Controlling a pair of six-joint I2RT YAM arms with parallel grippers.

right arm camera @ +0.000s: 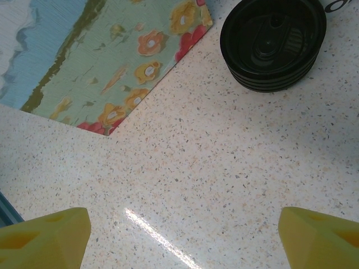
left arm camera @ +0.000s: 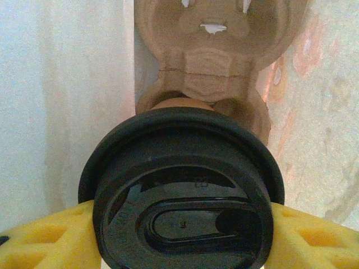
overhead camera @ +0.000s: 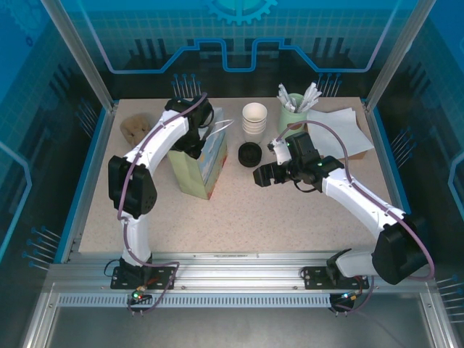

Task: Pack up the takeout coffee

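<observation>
Clenched coffee (left arm camera: 182, 190), lid up, in left gripper (left arm camera: 182, 246) over tray (left arm camera: 216, 61) inside bag (overhead camera: 203, 170), to seat it level. Hung right gripper (right arm camera: 185, 235) released above surface (right arm camera: 224, 168), clear of lids (right arm camera: 273, 45).

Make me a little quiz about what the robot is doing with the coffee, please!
1. True or false: the left claw holds the takeout coffee by its sides.
2. What sits on the table ahead of the right claw? A) loose black lids B) a banana C) a spoon
3. What colour are the stacked lidless cups?
Key: 1 true; 2 A; 3 white.
</observation>
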